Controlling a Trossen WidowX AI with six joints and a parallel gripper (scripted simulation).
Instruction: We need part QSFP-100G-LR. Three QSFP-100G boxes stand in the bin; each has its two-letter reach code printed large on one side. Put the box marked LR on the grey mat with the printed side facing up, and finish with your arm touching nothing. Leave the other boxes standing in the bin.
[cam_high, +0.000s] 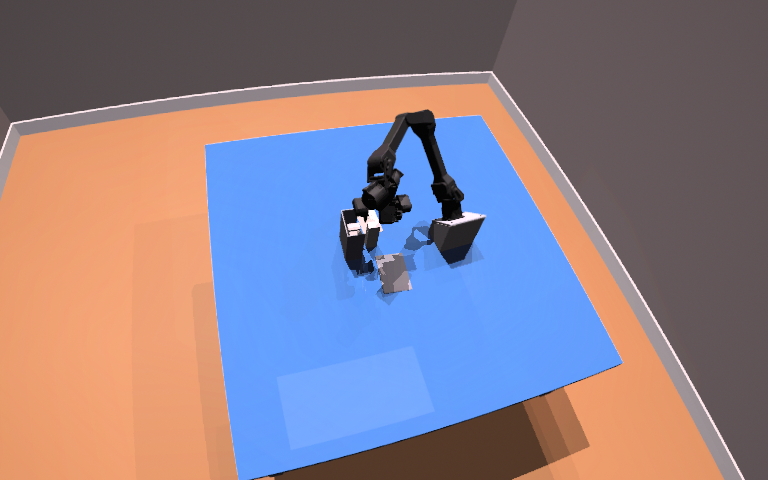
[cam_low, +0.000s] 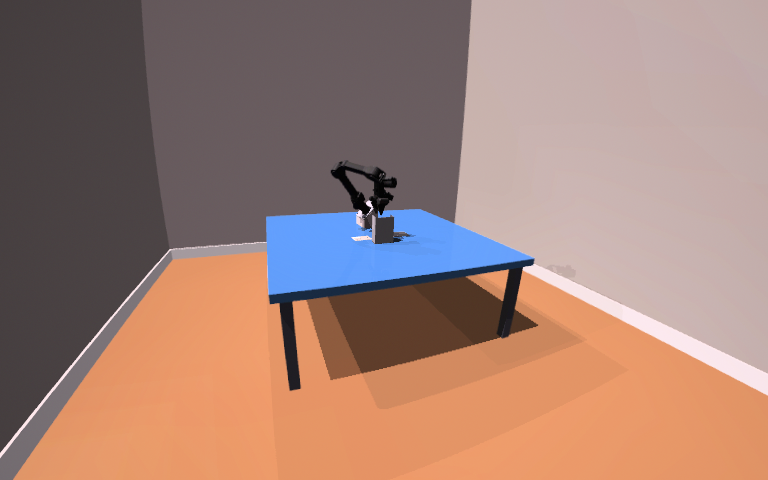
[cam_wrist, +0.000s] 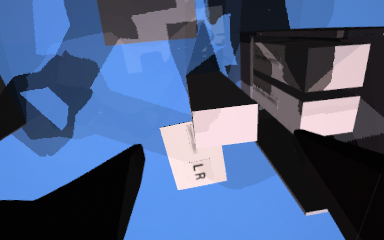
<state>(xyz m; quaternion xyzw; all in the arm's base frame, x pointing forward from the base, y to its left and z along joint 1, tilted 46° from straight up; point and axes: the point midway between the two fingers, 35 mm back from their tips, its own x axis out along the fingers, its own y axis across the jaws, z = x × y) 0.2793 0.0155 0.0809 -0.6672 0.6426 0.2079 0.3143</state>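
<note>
My gripper (cam_wrist: 217, 144) is open, its fingers wide apart on either side of one box (cam_high: 372, 236) (cam_wrist: 225, 125). That box is upright outside the bin, close beside it; whether it touches the table is unclear and its printed side is not visible. The dark bin (cam_high: 352, 243) (cam_low: 383, 230) holds two other boxes (cam_wrist: 350, 65) (cam_wrist: 330, 115), standing side by side. Their codes cannot be read. The grey mat (cam_high: 394, 277) (cam_low: 360, 238) (cam_wrist: 115, 30) has no box on it. The right finger is close to the bin in the wrist view.
A white card (cam_wrist: 199, 172) marked LR lies flat on the blue table (cam_high: 317, 316) beside the bin, partly behind the upright box in the wrist view. The arm's base stand (cam_high: 459, 234) is to the right of the bin in the top view.
</note>
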